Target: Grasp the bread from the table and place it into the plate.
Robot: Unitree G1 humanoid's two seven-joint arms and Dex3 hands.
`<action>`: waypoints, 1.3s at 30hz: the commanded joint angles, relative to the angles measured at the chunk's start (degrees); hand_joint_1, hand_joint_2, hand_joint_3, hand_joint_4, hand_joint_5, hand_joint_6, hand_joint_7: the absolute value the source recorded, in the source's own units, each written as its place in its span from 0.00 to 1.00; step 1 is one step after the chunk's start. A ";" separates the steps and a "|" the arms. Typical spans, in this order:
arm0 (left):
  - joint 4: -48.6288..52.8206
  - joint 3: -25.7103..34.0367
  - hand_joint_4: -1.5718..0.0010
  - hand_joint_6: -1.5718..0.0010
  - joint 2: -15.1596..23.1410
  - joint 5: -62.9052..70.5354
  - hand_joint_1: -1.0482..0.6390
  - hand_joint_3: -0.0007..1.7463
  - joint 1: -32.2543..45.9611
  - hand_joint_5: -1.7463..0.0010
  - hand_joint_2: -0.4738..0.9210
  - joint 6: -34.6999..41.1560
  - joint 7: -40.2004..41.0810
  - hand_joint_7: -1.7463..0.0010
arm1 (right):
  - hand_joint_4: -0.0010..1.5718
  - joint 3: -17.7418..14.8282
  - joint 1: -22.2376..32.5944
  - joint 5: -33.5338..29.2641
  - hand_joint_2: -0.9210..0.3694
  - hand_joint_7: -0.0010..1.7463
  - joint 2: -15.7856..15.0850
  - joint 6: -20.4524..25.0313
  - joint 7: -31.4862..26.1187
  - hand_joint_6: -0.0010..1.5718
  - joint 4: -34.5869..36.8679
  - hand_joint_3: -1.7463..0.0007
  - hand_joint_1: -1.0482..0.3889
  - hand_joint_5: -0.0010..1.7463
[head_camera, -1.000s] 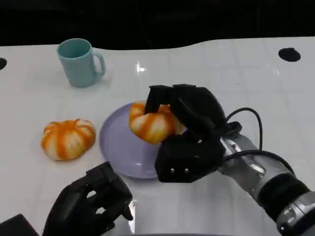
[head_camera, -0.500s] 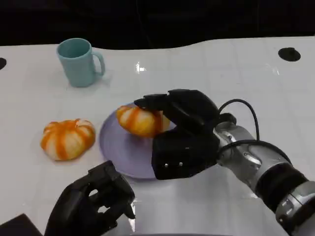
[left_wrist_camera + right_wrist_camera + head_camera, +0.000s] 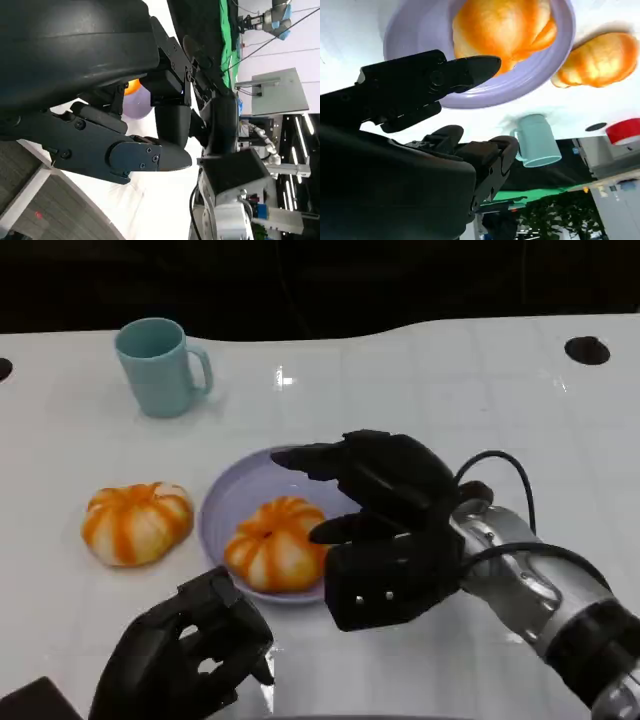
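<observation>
An orange, white-striped bread (image 3: pixel 275 543) lies in the lavender plate (image 3: pixel 232 498), near its front edge; the right wrist view shows this bread (image 3: pixel 502 30) resting in the plate (image 3: pixel 485 97). My right hand (image 3: pixel 385 530) hovers just right of the bread with its fingers spread and nothing in them. A second, similar bread (image 3: pixel 137 522) sits on the table left of the plate. My left hand (image 3: pixel 185 655) stays low at the front left with its fingers curled in, holding nothing.
A light blue mug (image 3: pixel 160 366) stands at the back left, seen also as a mug (image 3: pixel 535 142) in the right wrist view. The white table (image 3: pixel 450 400) stretches right of the plate, with a black round mark (image 3: pixel 586 350) at the far right.
The bread has dropped from my right hand's fingers onto the plate and lies nearer the front edge. The right hand's fingers have spread apart. The left hand has not moved.
</observation>
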 commanded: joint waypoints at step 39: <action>-0.85 0.56 0.59 0.64 0.50 -0.95 0.30 0.19 -0.50 0.00 1.00 1.72 0.32 0.12 | 0.57 -20.00 37.39 6.05 0.51 0.54 -17.03 -18.22 -6.01 0.63 -34.73 0.33 0.63 0.80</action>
